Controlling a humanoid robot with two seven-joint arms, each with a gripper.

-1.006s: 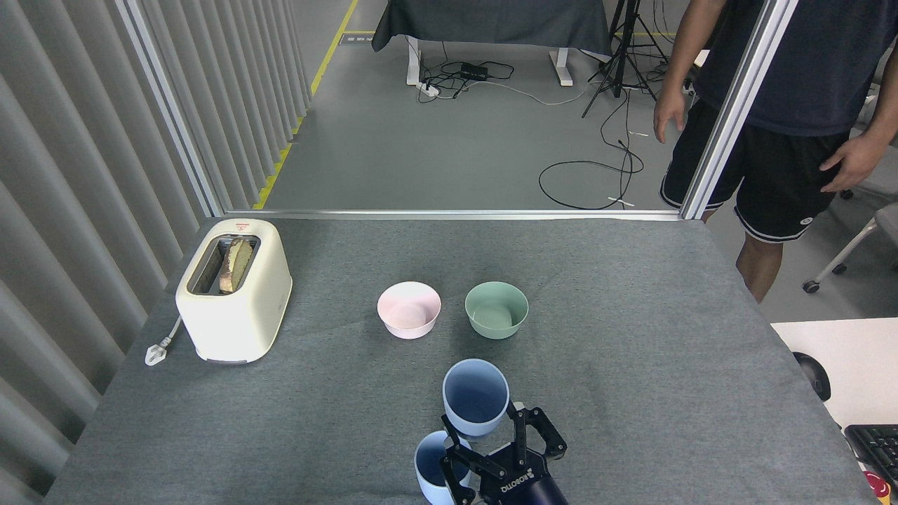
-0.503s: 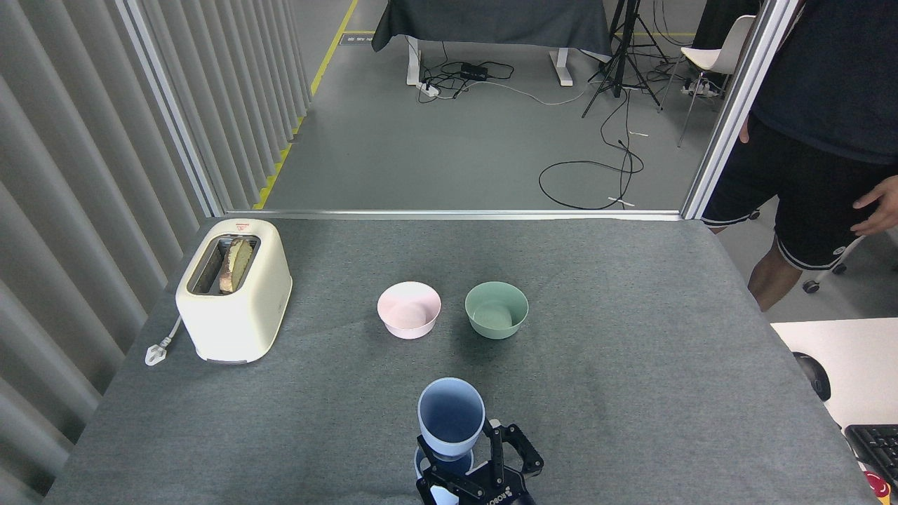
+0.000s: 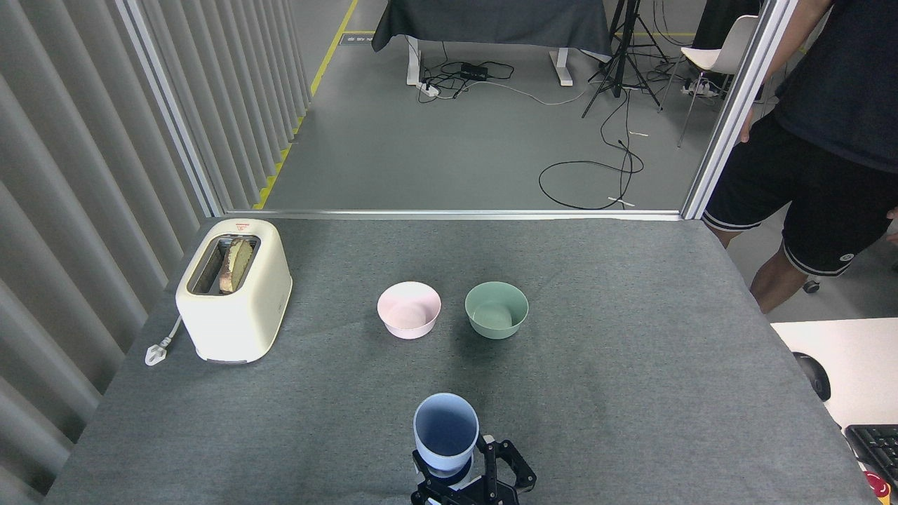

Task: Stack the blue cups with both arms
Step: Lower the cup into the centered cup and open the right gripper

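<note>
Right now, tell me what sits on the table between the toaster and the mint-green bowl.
In the head view, only the pink bowl sits between the toaster and the mint-green bowl; the rest of that stretch is bare grey cloth.

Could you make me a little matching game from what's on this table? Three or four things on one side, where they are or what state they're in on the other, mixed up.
Things:
1. toaster
2. pink bowl
3. green bowl
4. top blue cup

Places or states:
A. at the near edge, held by the gripper over another blue cup
B. far left, bread in its slot
C. mid-table, the right one of the pair
D. mid-table, the left one of the pair

Pairs: 1-B, 2-D, 3-C, 4-A
</note>
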